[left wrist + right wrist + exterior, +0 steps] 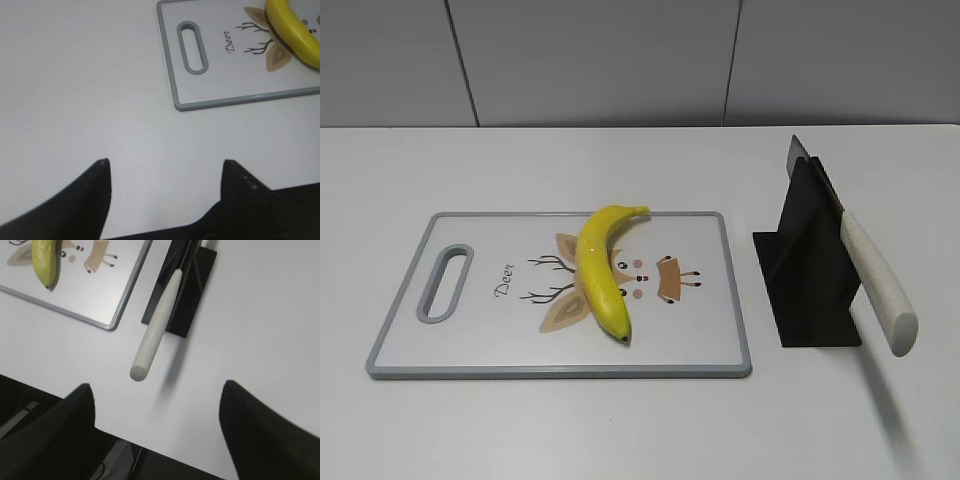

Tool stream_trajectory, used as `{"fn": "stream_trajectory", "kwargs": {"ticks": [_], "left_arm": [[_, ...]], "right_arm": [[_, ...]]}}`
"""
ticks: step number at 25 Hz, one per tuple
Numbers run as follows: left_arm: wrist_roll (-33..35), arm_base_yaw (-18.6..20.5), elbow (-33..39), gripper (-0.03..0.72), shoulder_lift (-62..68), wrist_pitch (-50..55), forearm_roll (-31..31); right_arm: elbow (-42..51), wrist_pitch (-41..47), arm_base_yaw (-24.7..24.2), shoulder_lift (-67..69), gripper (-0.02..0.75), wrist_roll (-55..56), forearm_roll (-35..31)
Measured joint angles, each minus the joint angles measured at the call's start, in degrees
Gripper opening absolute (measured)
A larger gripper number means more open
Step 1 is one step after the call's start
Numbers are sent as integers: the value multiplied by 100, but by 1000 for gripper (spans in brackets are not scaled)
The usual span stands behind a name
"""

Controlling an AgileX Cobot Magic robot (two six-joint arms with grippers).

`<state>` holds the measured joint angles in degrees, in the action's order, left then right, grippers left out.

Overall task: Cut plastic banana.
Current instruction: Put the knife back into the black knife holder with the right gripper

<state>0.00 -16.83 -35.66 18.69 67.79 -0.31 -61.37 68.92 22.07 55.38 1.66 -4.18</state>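
Note:
The plastic banana (603, 270) lies whole and yellow across the middle of the cutting board (450, 355), dark tip toward the front. It also shows in the left wrist view (295, 32) and the right wrist view (44, 260). A knife with a white handle (878, 282) rests slanted in a black stand (810, 270), handle toward the front; the right wrist view shows the handle (156, 327) too. My left gripper (165, 162) is open and empty over bare table, left of the board. My right gripper (157, 385) is open and empty near the table's front edge, higher than the knife handle.
The board (220, 102) is white with a grey rim, a handle slot (445, 283) at its left and a deer drawing. The table's front edge (125, 440) runs under my right gripper. A grey wall stands behind the table.

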Motion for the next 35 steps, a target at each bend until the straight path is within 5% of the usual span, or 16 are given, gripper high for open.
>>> {"fn": "stream_trajectory", "kwargs": {"ticks": [19,35], "left_arm": [[395,0,496,571,-1904,78,-118],[653,0,686,569,-1904,-534,-177]], "right_arm": [[2586,-845,0,-2955,594,-706,-26],[3226,-844,0,-5450,595,-843,-441]]}}
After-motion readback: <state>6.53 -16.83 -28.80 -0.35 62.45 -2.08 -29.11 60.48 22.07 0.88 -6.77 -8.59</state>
